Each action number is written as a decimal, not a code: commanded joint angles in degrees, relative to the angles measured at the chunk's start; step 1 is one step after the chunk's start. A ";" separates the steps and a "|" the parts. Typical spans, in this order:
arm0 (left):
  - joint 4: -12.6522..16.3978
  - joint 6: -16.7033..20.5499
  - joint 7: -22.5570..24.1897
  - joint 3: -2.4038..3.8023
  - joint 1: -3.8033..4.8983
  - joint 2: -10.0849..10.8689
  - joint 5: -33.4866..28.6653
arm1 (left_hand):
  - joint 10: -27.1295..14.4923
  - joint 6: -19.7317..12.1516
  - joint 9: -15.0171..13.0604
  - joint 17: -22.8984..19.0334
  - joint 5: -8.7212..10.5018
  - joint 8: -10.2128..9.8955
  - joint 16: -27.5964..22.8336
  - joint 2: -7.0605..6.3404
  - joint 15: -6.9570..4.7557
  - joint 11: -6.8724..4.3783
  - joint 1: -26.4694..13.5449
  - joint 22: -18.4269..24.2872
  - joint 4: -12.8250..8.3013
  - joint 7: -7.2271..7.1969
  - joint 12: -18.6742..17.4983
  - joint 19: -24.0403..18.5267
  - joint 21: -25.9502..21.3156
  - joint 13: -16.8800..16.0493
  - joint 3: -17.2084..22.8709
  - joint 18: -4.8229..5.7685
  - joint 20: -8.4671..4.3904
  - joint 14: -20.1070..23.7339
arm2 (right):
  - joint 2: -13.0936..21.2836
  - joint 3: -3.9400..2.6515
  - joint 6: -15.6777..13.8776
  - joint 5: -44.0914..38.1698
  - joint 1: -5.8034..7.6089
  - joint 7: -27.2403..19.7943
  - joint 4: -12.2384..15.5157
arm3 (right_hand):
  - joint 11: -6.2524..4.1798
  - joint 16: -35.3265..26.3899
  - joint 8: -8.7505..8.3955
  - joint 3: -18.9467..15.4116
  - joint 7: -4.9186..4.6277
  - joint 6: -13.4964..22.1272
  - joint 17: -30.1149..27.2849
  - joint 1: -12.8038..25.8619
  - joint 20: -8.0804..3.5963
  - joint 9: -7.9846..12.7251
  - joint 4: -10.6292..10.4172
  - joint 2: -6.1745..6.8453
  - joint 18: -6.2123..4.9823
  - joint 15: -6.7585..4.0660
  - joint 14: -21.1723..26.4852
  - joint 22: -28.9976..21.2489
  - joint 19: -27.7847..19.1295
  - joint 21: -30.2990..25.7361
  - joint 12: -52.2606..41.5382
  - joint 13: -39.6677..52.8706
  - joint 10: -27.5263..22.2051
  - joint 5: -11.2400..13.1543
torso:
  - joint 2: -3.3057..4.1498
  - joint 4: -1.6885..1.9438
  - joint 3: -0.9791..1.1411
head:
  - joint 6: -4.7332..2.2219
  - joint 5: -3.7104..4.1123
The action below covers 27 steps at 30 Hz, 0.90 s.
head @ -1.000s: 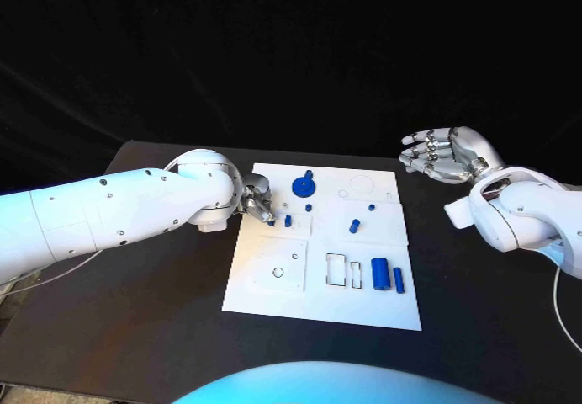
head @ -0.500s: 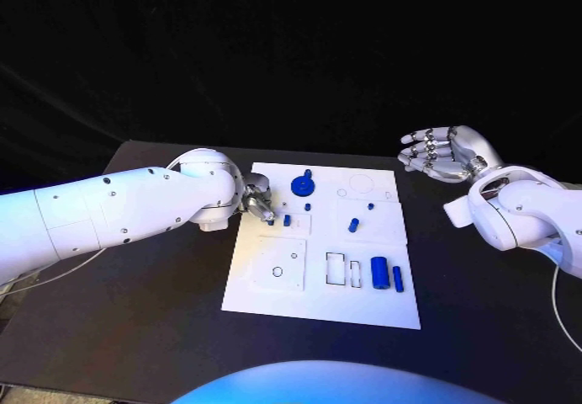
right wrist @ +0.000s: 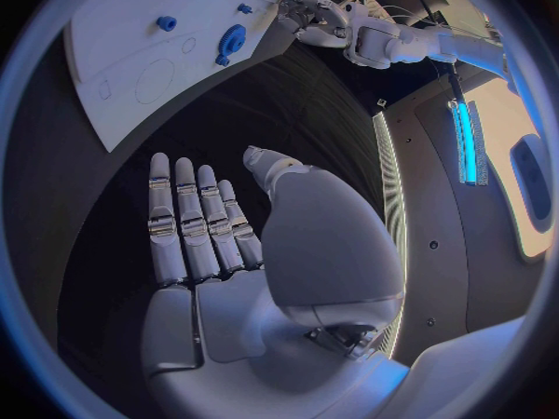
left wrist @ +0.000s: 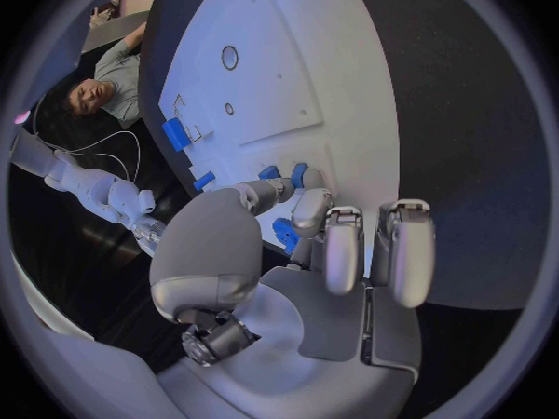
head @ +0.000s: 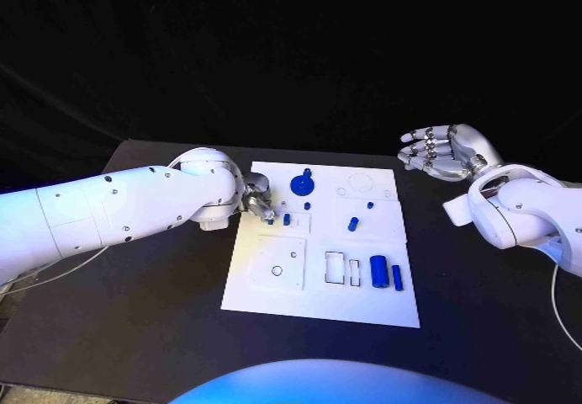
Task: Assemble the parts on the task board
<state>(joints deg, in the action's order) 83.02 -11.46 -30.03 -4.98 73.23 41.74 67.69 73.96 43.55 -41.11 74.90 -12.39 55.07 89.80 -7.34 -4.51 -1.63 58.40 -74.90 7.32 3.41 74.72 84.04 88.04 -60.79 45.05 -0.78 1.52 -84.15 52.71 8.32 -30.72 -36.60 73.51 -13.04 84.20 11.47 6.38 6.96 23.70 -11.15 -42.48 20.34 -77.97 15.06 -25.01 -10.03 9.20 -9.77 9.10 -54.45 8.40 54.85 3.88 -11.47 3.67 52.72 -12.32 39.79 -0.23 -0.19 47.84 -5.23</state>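
**Assembly under way, most parts still loose on the board**

Work sits at the board's (head: 273,299) left edge from where I drive. My left hand (head: 257,200) is down over that edge, its fingers (left wrist: 306,216) curled in toward a small blue peg (head: 271,220) there. In the left wrist view the fingertips close around a blue piece, so I judge it pinched, though I cannot tell whether it is already seated in its hole or only touching the board.

Moving right, a second peg (head: 288,220) stands just beside the first. Above them lies a round blue gear (head: 302,186) with a small blue piece (head: 308,205) below it. Nearer me the raised square plate (head: 282,263) shows a round hole, unfilled. Further right a slanted blue pin (head: 353,225) lies loose near the board's middle, and a tiny blue bit (head: 370,204) sits above it. The two rectangular slots (head: 335,268) look open, and the blue cylinder (head: 379,271) and thin bar (head: 398,279) lie beside them, not in them. The circle outline at the far corner holds nothing.

I read this as early: at most one or two pegs placed, with the gear, pin, cylinder and bar all left to fit.

My right hand (head: 444,153) hangs off the board's far right corner, well apart from every part, palm open, fingers straight, side by side, holding nothing.
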 commanded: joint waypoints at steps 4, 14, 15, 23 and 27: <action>0.00 -1.39 -0.34 -0.10 -0.12 -0.31 -1.29 | 0.15 0.81 -0.17 15.10 0.56 -0.26 0.20 -0.89 -0.63 -0.16 -2.32 -12.39 -2.79 -1.27 -0.02 4.99 0.20 0.03 0.48 0.12 -0.66 -5.85 | 0.01 -0.01 0.26 0.09 0.00 -0.59 0.09 | 0.34 -0.26 -0.36 -0.40 -4.14 -0.15 -0.10 0.25 0.04 0.07 -0.06 -0.20 -0.70 0.07 -0.27 -0.10 0.39 -0.01 0.38 -0.05 0.12 -0.33 | -0.01 0.02 -0.04 | 0.01 0.04; -0.28 -0.61 -1.69 -0.11 -0.15 -0.29 -1.28 | -0.37 1.33 -0.22 15.10 0.72 -0.86 0.20 -1.31 -0.68 -0.15 -3.56 -12.39 1.01 -1.24 -0.27 5.00 0.17 0.26 -6.99 0.12 -0.92 -5.85 | 0.00 -0.01 0.24 0.26 0.00 -0.69 0.05 | 0.44 -0.43 -0.49 -0.46 -4.24 -0.05 -0.35 0.24 0.09 0.17 -0.02 -0.27 -0.67 0.17 -0.16 -0.33 0.35 -0.10 0.57 -0.06 0.00 -0.35 | -0.03 0.00 -0.01 | 0.05 -0.05; -0.32 -0.45 -1.76 -0.11 -0.15 -0.28 -1.28 | -0.38 1.36 -0.23 15.10 0.69 -0.92 0.20 -1.21 -0.67 -0.14 -3.69 -12.36 1.46 -1.22 -0.27 4.99 0.15 0.24 -7.44 0.11 -0.92 -5.85 | 0.00 -0.01 0.25 0.27 0.00 -0.69 0.05 | 0.46 -0.46 -0.51 -0.48 -4.26 -0.04 -0.39 0.25 0.10 0.19 -0.01 -0.28 -0.67 0.19 -0.13 -0.37 0.33 -0.11 0.61 -0.06 -0.02 -0.35 | -0.03 0.00 -0.02 | 0.02 -0.03; -0.51 0.67 -1.93 -0.07 -0.23 -0.02 -1.30 | -0.37 1.51 -0.33 15.10 0.59 -1.12 0.20 -1.22 -0.62 -0.07 -4.37 -12.31 3.96 -1.15 -0.19 4.98 0.10 0.07 -10.22 0.10 -0.92 -5.85 | 0.04 -0.01 0.30 0.33 -0.01 -0.69 0.05 | 0.47 -0.49 -0.52 -0.50 -4.27 -0.02 -0.43 0.26 0.11 0.20 -0.02 -0.28 -0.66 0.20 -0.11 -0.41 0.32 -0.12 0.63 -0.06 -0.04 -0.35 | 0.02 -0.06 -0.04 | -0.05 -0.05; -0.39 1.09 -1.79 0.11 -0.30 0.33 -1.34 | -0.41 1.56 -0.40 15.10 0.55 -1.17 0.20 -1.47 -0.60 -0.05 -4.61 -12.34 4.96 -1.13 -0.20 4.99 0.12 0.09 -11.49 0.10 -0.92 -5.85 | 0.10 -0.01 0.31 0.34 -0.01 -0.68 0.06 | 0.52 -0.59 -0.59 -0.57 -4.34 0.03 -0.57 0.32 0.15 0.26 -0.04 -0.32 -0.65 0.25 -0.05 -0.55 0.27 -0.16 0.73 -0.06 -0.10 -0.35 | 0.04 -0.06 -0.05 | -0.06 -0.03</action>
<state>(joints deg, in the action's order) 82.53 -11.00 -31.63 -4.92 72.99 42.02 66.73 73.95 45.06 -41.43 74.94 -11.89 54.22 89.80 -8.61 -4.71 -1.62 54.27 -74.90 12.27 2.14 74.72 84.04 88.04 -60.66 33.96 -0.79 1.12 -83.95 52.78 8.32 -30.71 -36.18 73.51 -13.10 84.21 11.48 6.15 6.72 23.39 -11.15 -42.48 19.83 -77.97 15.06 -24.81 -10.04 9.20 -9.77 9.10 -54.45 7.91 54.84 3.87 -10.99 3.67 52.70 -12.32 39.79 -0.26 -0.21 47.80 -5.27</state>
